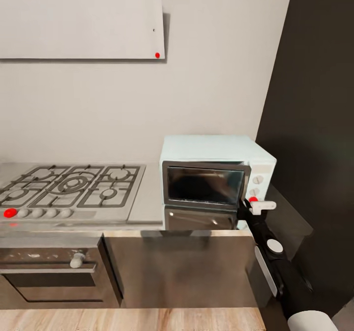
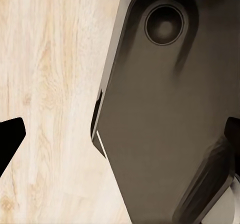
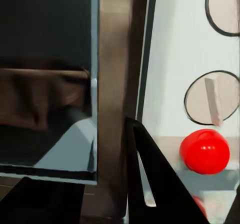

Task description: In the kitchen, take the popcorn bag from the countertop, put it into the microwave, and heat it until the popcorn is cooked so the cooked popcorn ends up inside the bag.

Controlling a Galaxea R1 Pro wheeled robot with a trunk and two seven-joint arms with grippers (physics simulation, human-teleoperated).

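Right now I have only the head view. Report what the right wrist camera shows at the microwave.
Observer: A red button sits close beside a dark finger, with a knob next to it.
Operator: Check behind the glass.
Observer: A brown crumpled shape shows behind the microwave glass. It may be the bag, but I can't confirm.
Operator: Now the left wrist.
Observer: It looks at wood floor and a dark panel. The left fingers are spread wide.

I'm looking into a home kitchen: a steel gas hob [image 1: 69,189] set in a grey countertop [image 1: 147,208], a built-in oven [image 1: 49,272] beneath, a pale blue microwave [image 1: 216,173] beside it, and a wood floor [image 1: 128,319].
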